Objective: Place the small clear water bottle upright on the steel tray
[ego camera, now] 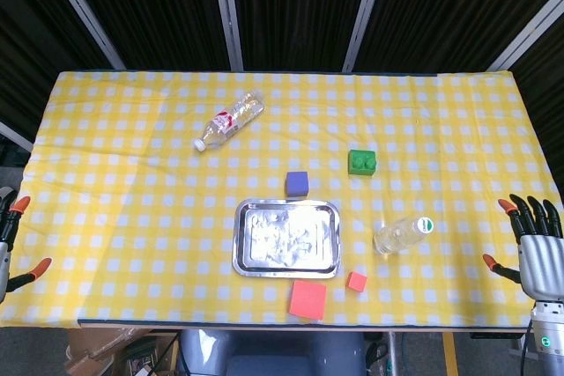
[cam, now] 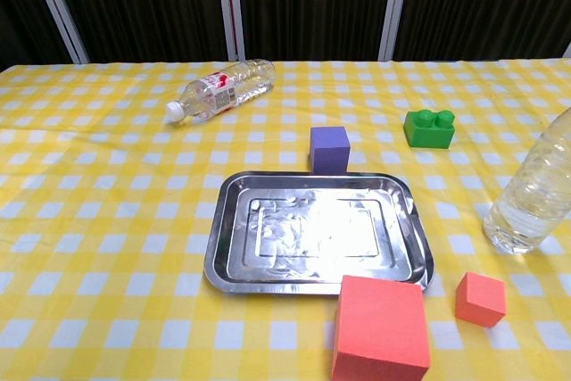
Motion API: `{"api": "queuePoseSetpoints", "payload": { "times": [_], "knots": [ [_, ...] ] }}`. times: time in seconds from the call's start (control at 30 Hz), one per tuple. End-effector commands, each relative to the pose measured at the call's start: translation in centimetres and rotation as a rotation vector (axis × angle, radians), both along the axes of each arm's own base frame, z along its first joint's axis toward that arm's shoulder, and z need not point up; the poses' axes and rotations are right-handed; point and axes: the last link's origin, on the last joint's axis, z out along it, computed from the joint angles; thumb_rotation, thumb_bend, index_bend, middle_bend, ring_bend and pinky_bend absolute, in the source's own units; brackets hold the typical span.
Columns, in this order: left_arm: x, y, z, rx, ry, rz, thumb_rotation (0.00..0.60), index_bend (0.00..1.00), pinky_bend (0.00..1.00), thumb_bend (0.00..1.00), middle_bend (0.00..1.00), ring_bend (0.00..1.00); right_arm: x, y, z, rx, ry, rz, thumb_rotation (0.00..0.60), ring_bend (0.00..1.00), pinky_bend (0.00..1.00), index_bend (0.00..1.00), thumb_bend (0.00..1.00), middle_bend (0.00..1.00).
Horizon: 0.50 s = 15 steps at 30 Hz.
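Note:
The small clear water bottle (ego camera: 402, 235) (cam: 533, 194) with a green cap stands on its base on the tablecloth, right of the steel tray (ego camera: 287, 237) (cam: 317, 234). The tray lies flat with nothing on it. My right hand (ego camera: 533, 248) hovers at the table's right edge, well right of the bottle, fingers apart and holding nothing. My left hand (ego camera: 13, 244) shows partly at the left edge, far from the tray, fingers apart and holding nothing. Neither hand shows in the chest view.
A second clear bottle (ego camera: 229, 121) (cam: 219, 89) with a red label lies on its side at the back left. A purple cube (ego camera: 297, 184) (cam: 329, 148) touches the tray's far rim. Nearby sit a green brick (ego camera: 361, 162) (cam: 429, 128), a large red block (ego camera: 307, 299) (cam: 379, 329) and a small red cube (ego camera: 356, 282) (cam: 481, 299).

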Motion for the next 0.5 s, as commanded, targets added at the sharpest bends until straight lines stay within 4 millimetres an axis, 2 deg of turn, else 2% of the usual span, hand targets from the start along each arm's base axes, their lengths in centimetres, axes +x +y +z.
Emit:
{"api": "queuePoseSetpoints", "payload": {
  "times": [0.03,0.5],
  "knots": [
    [0.16,-0.02,-0.26,-0.008,0.005,-0.005,0.600,0.00,0.00,0.13,0.00,0.00,-0.03,-0.03,0.08,0.004,-0.002,-0.007,0.600,0.05,0.00,0.15,0.11,0.13],
    [0.23,0.18,-0.47,-0.011,0.006,-0.004,0.600,0.00,0.00,0.13,0.00,0.00,0.07,0.39,-0.22,0.047,-0.019,-0.021,0.600,0.05,0.00,0.14,0.11,0.13]
  ]
}}
